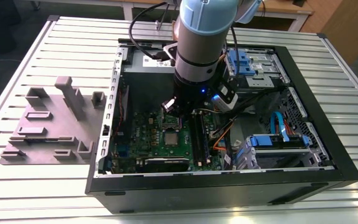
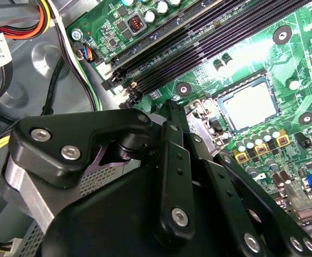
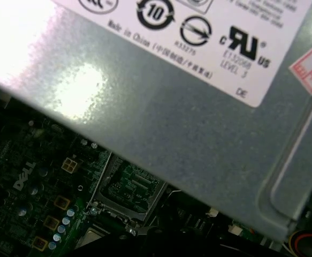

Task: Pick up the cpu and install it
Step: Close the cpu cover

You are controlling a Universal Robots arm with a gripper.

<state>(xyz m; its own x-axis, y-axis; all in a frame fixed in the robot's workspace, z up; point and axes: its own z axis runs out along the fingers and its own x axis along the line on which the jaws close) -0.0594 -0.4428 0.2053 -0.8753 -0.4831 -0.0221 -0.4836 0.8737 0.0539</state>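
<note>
The cpu (image 2: 249, 105) is a silver-grey square with a pale rim. It lies flat in the socket on the green motherboard (image 2: 284, 59) and also shows in the exterior view (image 1: 171, 138). My gripper (image 1: 171, 110) hangs inside the open computer case (image 1: 229, 184), just above the board and a little behind the socket. In the second wrist view the black gripper (image 2: 173, 110) points at the raised hinged socket frame (image 2: 199, 116) beside the cpu. That frame (image 3: 126, 187) stands open in the first wrist view. Nothing shows in the gripper's hold.
The grey power supply box (image 3: 161, 112) with its white label sits close behind the gripper. Long black memory slots (image 2: 198, 37) run beside the socket. Blue drive brackets (image 1: 277, 140) and cables fill the case on the exterior view's right. A grey fixture plate (image 1: 54, 121) lies outside on the slatted table.
</note>
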